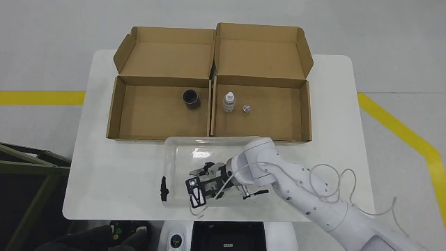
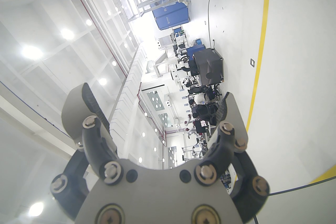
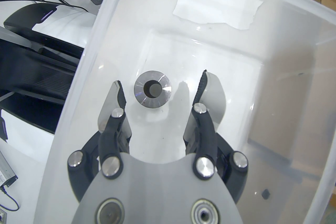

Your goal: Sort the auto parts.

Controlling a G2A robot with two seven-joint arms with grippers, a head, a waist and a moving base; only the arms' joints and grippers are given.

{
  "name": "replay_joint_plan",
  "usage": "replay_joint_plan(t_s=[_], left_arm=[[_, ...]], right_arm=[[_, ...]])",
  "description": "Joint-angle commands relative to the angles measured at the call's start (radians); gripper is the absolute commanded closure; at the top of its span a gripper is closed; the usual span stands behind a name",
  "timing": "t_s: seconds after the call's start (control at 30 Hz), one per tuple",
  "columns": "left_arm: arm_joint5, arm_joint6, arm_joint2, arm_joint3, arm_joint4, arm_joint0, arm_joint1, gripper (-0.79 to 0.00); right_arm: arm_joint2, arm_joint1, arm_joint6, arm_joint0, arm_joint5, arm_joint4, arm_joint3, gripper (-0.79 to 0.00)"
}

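Clearly the right gripper (image 3: 161, 81) hangs inside the clear plastic bin (image 1: 167, 155) at the lower centre of the top view, fingers (image 3: 120, 97) partly open, empty. A slip looks likely: the shiny bevelled steel ring (image 3: 152, 102) lies flat on the slick floor, nearer one finger than the other, so an uneven squeeze could skid it away. It shows between the fingers, by their tips. Higher in frame, one open cardboard box (image 1: 139, 115) holds a black cylinder (image 1: 191, 98), the second box (image 1: 286, 115) a white bottle-shaped part (image 1: 229, 102). The left gripper (image 2: 157, 101), wide and also empty, faces the hall.
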Motion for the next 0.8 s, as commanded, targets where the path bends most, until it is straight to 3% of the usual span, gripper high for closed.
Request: replay_joint_plan(t_s=[0.0, 0.43, 0.63, 0.77], left_arm=[[0.0, 0.0, 0.0, 0.0, 0.0, 0.0, 0.0, -0.785], [0.0, 0.0, 0.0, 0.0, 0.0, 0.0, 0.0, -0.785], [0.0, 0.0, 0.0, 0.0, 0.0, 0.0, 0.0, -0.785], [0.0, 0.0, 0.0, 0.0, 0.0, 0.0, 0.0, -0.785]], right_arm=[[-0.009, -0.002, -0.009, 0.006, 0.003, -0.008, 0.013, -0.496], [-0.057, -0.018, -0.068, 0.033, 0.022, -0.046, 0.077, -0.459], [-0.07, -0.024, -0.083, 0.045, 0.027, -0.049, 0.095, -0.372], [-0.076, -0.029, -0.094, 0.054, 0.03, -0.048, 0.115, -0.243]])
